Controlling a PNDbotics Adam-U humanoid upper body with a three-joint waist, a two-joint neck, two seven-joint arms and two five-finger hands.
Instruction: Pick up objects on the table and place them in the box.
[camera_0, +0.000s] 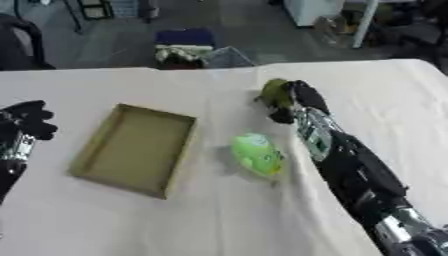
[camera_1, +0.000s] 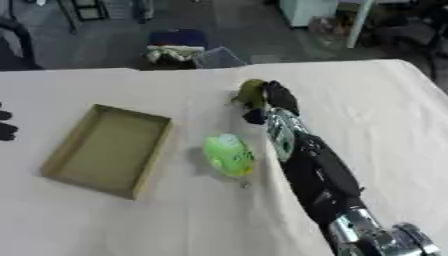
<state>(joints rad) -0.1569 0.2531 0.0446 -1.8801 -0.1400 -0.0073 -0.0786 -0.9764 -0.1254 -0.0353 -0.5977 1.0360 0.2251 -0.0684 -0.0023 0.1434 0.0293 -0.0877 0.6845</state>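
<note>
Right hand (camera_0: 293, 100) had its fingers curled round the olive-green object (camera_0: 274, 92) at upper centre of frame; best to lift clear of the green pouch (camera_0: 257, 154), then swing left over the box (camera_0: 96, 139).

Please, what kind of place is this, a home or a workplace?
Probably a workshop or lab, not a home. A table under a white cloth holds only a shallow cardboard box and test objects, a robot's right hand works there, and beyond lies a bare grey floor with equipment and clutter.
</note>
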